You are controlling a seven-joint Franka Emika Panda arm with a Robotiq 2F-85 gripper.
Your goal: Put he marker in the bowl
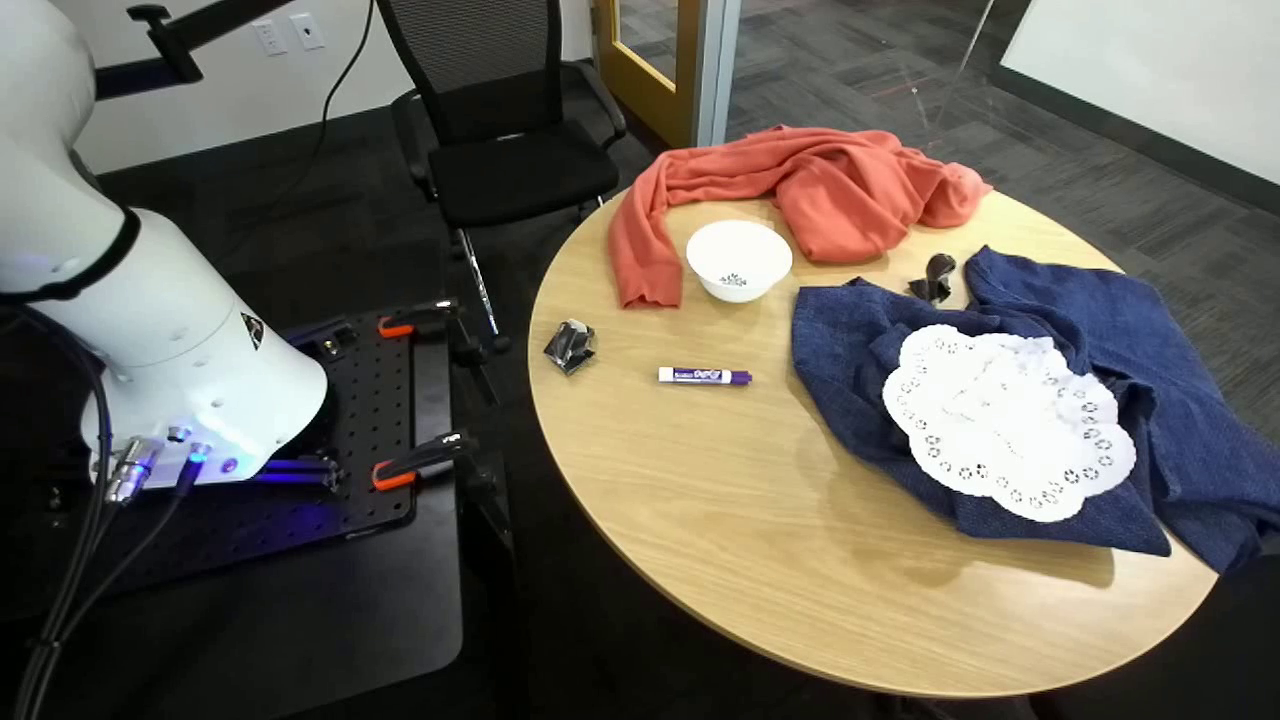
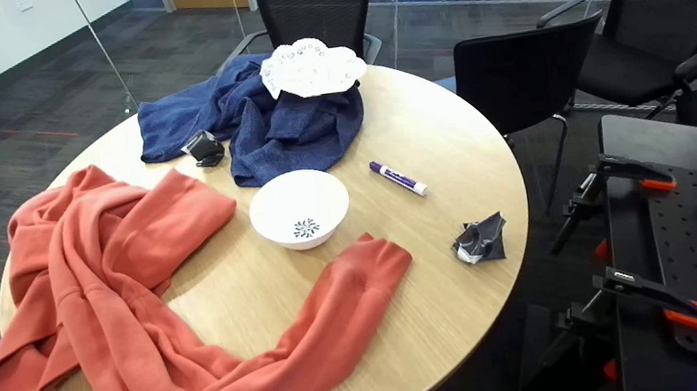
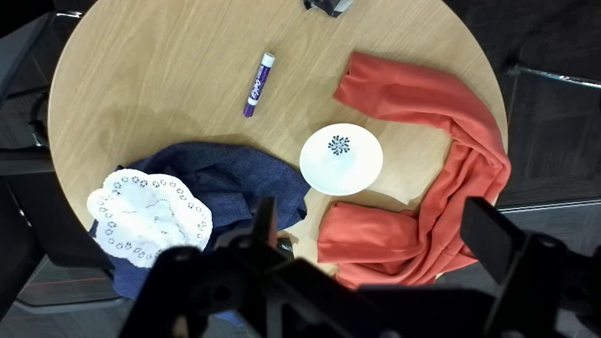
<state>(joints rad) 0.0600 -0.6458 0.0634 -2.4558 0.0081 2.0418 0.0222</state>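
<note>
A: Where is the marker [image 1: 705,376]?
B: The marker lies flat on the table [image 1: 700,480], outside the bowl [image 1: 739,262] and near it. Its white end is turned toward the crumpled black wrapper [image 1: 570,346], its purple end toward the dark blue denim [image 2: 297,135]. The wrapper itself lies near the table's edge.
A: And the bowl itself?
B: It stands upright between the denim and the orange-red garment [image 2: 107,308], which curls partway around it. A dark flower-like mark shows against the white. The denim's edge comes close to the rim; I can't tell whether they touch.
A: How are the jaws?
B: Parted wide. In the wrist view a broad gap lies between them, and the garment shows through it.
A: What is on the denim?
B: A white lacy doily [image 1: 1008,420]. Between denim and garment there's a small black object [image 2: 205,148]; in the wrist view one jaw hides part of it.
A: And the arm [image 1: 190,310]?
B: In an exterior view its white lower part stands on a black perforated board [image 1: 385,430], well apart from the marker. Orange-tipped clamps [image 1: 430,455] sit along the board's edge, on the side toward the table.
</note>
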